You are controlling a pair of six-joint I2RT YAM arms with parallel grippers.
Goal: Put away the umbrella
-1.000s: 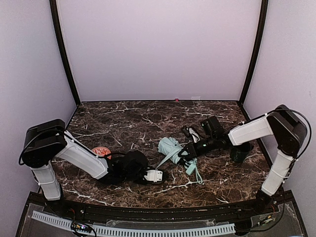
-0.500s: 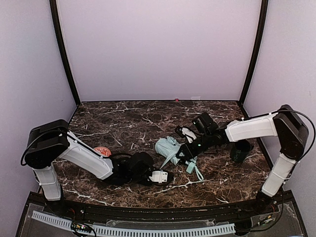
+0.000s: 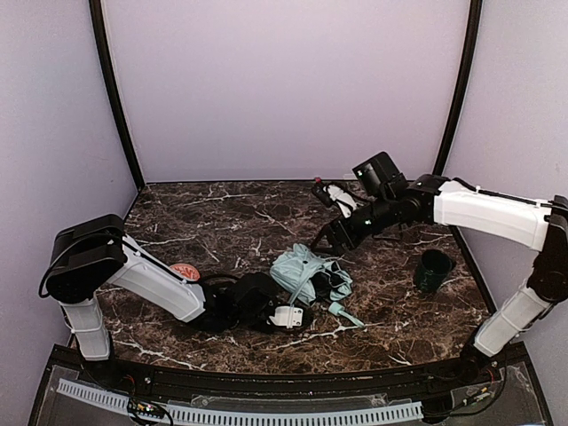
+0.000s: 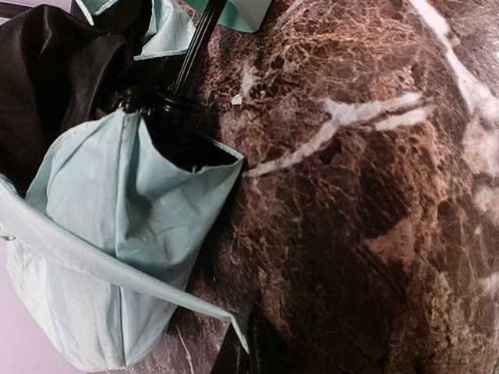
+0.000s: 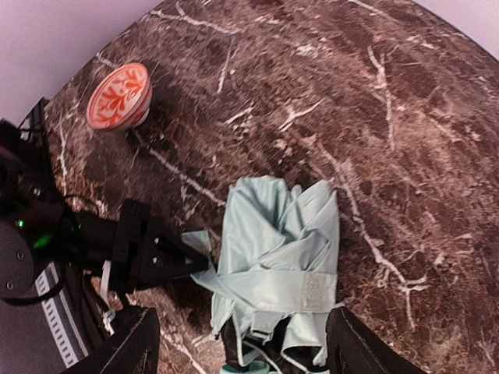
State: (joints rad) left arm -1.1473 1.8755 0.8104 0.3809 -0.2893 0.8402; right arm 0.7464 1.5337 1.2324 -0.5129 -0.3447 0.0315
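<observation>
Your worktop (image 3: 222, 217) is dark brown marble with white veins; pale lilac walls close it in on three sides, with black uprights at the back corners.

Two containers stand on it; the dark green cup (image 3: 433, 271) is upright near the right edge, well apart from everything else, and its inside is too dark to read; the small bowl (image 5: 118, 96), red pattern on white, sits on the left side close to your left arm.

The umbrella (image 3: 303, 269) lies collapsed near the middle of the worktop, between the two arms; the mint fabric is bunched and wrapped by a strap, black lining shows at the folds, and the thin black shaft runs out of the bundle in the left wrist view; the handle end and its loop trail toward the near right.

Your left arm lies low along the worktop, reaching right; the left tool (image 3: 295, 315) is fully closed with its tip right at the umbrella's near edge, where a mint strap meets it; you cannot tell from these views whether it pinches that strap.

Your right arm stretches in from the right, raised above the worktop; the right tool (image 5: 242, 323) looks down on the umbrella with its fingers (image 5: 355, 343) spread wide and nothing between them.
</observation>
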